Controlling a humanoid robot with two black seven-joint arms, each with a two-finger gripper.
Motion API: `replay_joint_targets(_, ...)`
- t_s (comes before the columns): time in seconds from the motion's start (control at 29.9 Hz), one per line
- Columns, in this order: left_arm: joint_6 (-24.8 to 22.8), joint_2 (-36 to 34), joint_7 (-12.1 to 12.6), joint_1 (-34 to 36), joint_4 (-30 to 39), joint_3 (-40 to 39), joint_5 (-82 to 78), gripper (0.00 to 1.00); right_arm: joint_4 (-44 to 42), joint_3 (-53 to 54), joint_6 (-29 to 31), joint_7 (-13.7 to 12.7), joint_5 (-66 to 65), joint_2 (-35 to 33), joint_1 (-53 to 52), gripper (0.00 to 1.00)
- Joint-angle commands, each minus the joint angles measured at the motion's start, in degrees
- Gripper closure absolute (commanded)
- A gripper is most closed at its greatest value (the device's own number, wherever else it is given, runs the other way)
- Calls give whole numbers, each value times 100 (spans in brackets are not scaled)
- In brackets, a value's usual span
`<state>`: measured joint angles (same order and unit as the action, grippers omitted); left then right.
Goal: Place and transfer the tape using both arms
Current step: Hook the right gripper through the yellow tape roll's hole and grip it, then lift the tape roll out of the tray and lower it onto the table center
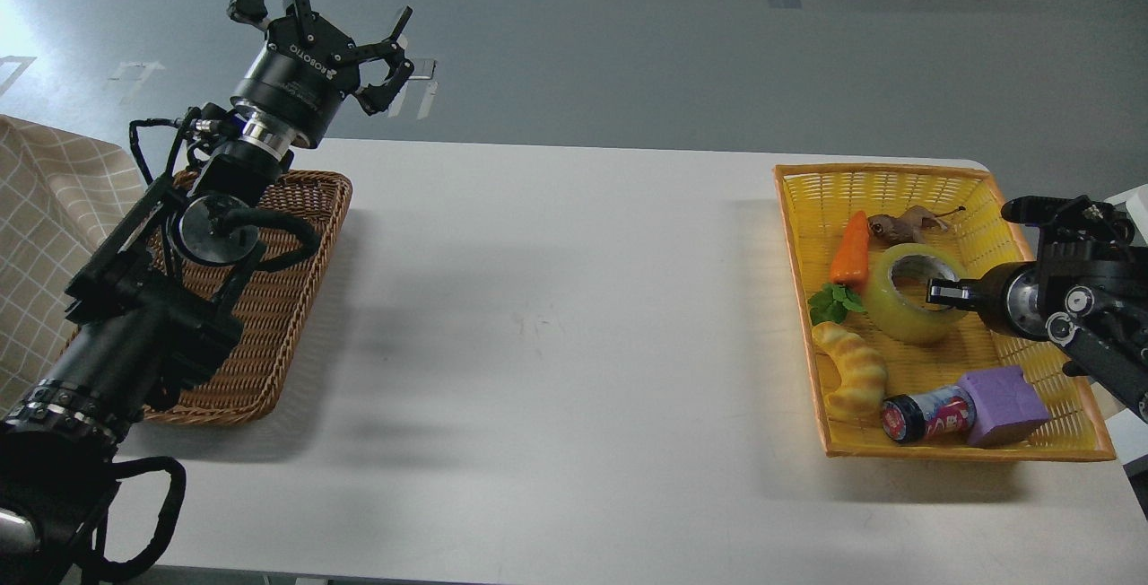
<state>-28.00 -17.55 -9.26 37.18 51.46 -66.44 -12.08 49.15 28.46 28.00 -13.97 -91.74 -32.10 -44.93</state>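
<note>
The tape (897, 314), a translucent yellow roll with a pale core, lies flat in the yellow basket (883, 171) at the right of the table. My right gripper (940, 291) comes in from the right edge. Its dark tip is at the right rim of the roll, over the core hole. Its fingers are too small and dark to tell apart. My left gripper (328, 9) is open and empty. It is raised high above the table's far left, over the back of the brown wicker basket (269, 334).
The yellow basket also holds an orange carrot (850, 251), a green leaf (834, 302), a brown toy (906, 224), a yellow croissant-like toy (852, 370), a small jar (928, 414) and a purple block (1004, 406). A checked cloth (45, 235) lies at the far left.
</note>
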Motion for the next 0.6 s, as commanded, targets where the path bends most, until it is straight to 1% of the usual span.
replay_joint_targets(0.0, 0, 6, 3, 0, -4, 0, 4, 2, 42, 10, 0, -1, 16, -7, -77, 100)
replay_joint_targets(0.13, 0, 6, 3, 0, -4, 0, 4, 2, 244, 28, 0, -1, 42, -33, -130, 100)
replay_joint_targets(0.27, 0, 6, 3, 0, -13, 0, 4, 2, 919, 37, 0, -27, 51, -419, -183, 100)
replay_joint_targets(0.4, 0, 6, 3, 0, -4, 0, 4, 2, 2069, 72, 0, -36, 69, -1095, -183, 100)
replay_joint_targets(0.47, 0, 6, 3, 0, -4, 0, 4, 2, 2483, 98, 0, -36, 69, -1333, -183, 100)
replay_joint_targets(0.57, 0, -3, -6, 0, -4, -9, 4, 2, 2844, 229, 0, -36, 69, -1501, -183, 100)
